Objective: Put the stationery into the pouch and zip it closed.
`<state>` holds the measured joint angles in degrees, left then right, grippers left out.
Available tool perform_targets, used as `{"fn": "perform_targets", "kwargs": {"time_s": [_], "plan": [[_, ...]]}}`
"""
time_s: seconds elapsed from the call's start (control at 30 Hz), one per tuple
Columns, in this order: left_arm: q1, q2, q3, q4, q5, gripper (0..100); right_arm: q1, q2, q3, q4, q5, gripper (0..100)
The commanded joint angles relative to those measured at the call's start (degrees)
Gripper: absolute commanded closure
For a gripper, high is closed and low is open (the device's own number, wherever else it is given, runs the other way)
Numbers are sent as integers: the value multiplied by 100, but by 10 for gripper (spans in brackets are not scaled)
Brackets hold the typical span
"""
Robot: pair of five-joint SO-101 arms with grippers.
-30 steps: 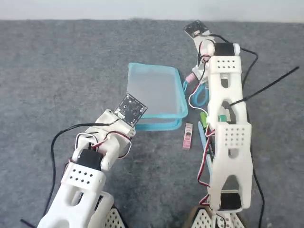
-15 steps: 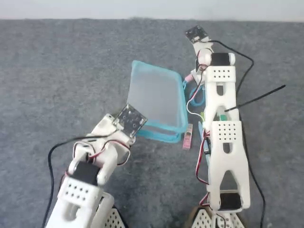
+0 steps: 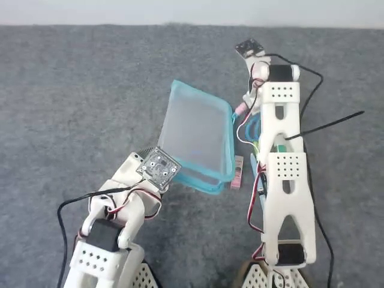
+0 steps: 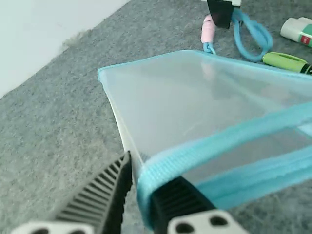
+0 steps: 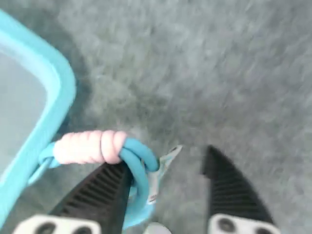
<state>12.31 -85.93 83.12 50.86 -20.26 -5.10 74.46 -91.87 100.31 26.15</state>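
The translucent pouch [image 3: 198,135] with cyan trim lies tilted between the arms, its near corner raised. My left gripper [image 4: 139,190] is shut on the pouch's cyan edge [image 4: 204,146] at that corner, seen from above at the left gripper [image 3: 173,175]. At the pouch's far right corner hangs a blue cord loop [image 5: 139,165] with a pink bead [image 5: 90,146]. My right gripper [image 5: 165,170] stands open over the carpet, the cord resting against one finger [image 5: 102,190] and the small zipper tab [image 5: 163,158] between the two. A pink stationery piece [image 3: 237,173] lies by the pouch's near right corner.
A green pen [image 4: 285,59] and a glue stick [image 4: 300,27] lie on the grey carpet [image 3: 78,90] right of the pouch, partly under the right arm [image 3: 282,156]. Cables trail off that arm to the right.
My left gripper has drawn back toward its base with the pouch's corner, which turned and tilted the pouch. The right arm shifted only slightly at the cord.
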Motion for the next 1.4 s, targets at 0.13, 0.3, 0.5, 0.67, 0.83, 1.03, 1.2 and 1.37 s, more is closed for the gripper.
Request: {"fn": "perform_targets", "kwargs": {"time_s": [0.13,0.3,0.5,0.67,0.83,1.03,1.2,1.37], "plan": [[53,-141,163,-431,545,991,321,-1719,1345,303,-316,775],[-193,-141,163,-633,1002,990,277,-3415,3411,286,-202,772],[-404,422,154,-1169,1327,990,321,-5446,5046,286,-167,772],[-448,2004,-426,-1829,1644,990,312,-6765,6831,242,26,772],[-703,3947,-1411,-2136,1934,990,470,-7846,8527,-286,26,772],[-1459,5486,-1991,-2655,2057,990,655,-9024,10426,-866,176,772],[-1468,5556,-2026,-2664,2066,990,602,-9763,11947,-1692,149,771],[-1495,5512,-2009,-2593,2251,990,655,-9886,12589,-2070,53,771]]}}
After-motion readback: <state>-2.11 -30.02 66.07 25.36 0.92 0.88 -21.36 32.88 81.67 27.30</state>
